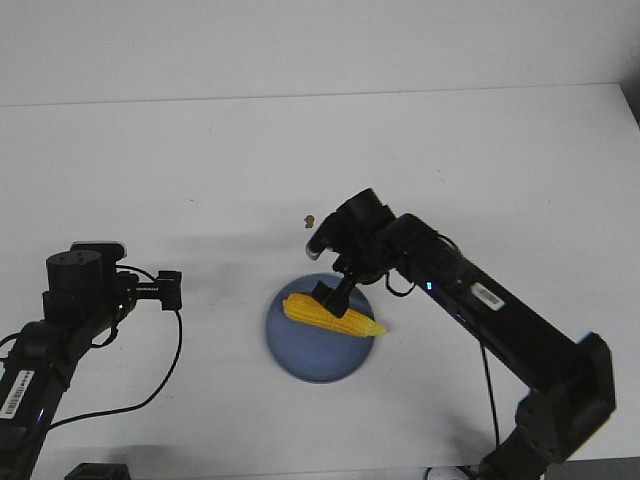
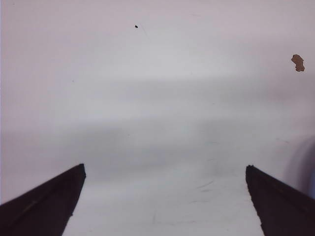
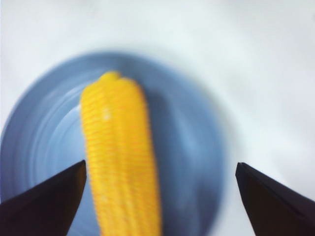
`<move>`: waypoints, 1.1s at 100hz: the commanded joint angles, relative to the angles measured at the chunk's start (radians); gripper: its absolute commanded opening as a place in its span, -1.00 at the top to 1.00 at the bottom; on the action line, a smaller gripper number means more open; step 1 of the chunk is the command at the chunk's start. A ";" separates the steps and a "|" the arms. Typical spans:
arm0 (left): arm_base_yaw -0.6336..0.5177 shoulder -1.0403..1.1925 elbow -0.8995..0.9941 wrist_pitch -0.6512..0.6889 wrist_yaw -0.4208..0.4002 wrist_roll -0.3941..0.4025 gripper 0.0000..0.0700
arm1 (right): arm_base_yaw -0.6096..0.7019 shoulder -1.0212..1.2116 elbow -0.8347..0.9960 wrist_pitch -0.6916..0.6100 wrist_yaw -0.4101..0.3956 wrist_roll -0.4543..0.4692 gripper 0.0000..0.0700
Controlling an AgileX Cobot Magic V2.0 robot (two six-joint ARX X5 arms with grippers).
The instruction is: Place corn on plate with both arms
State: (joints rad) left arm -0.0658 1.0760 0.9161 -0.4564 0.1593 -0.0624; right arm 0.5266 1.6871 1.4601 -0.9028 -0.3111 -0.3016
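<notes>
The corn (image 1: 333, 317) lies across the plate (image 1: 300, 357) at frame centre; the right gripper (image 1: 333, 294) hovers wide above it, the left gripper (image 1: 170, 290) wide at left.

The corn (image 1: 333, 317) lies across the blue plate (image 1: 305, 358), its pointed end poking past the rim. The right gripper (image 1: 331, 293) hangs just above it. The left gripper (image 1: 170, 289) waits well apart over the white table (image 1: 200, 160)
</notes>
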 commanded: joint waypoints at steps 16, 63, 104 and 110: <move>0.000 0.003 0.009 0.008 -0.026 -0.006 -1.00 | -0.140 -0.167 -0.005 0.050 -0.002 0.045 -0.84; 0.000 -0.250 -0.146 0.158 -0.051 -0.002 -1.00 | -0.497 -0.784 -0.512 0.460 0.051 0.188 -0.84; 0.000 -0.597 -0.297 0.191 -0.082 -0.005 -1.00 | -0.539 -1.383 -0.927 0.622 0.216 0.248 -0.84; 0.000 -0.615 -0.298 0.180 -0.095 -0.005 -1.00 | -0.539 -1.445 -0.948 0.624 0.218 0.254 -0.84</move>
State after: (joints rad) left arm -0.0658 0.4622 0.6144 -0.2707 0.0772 -0.0662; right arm -0.0132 0.2909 0.5182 -0.2916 -0.0990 -0.0792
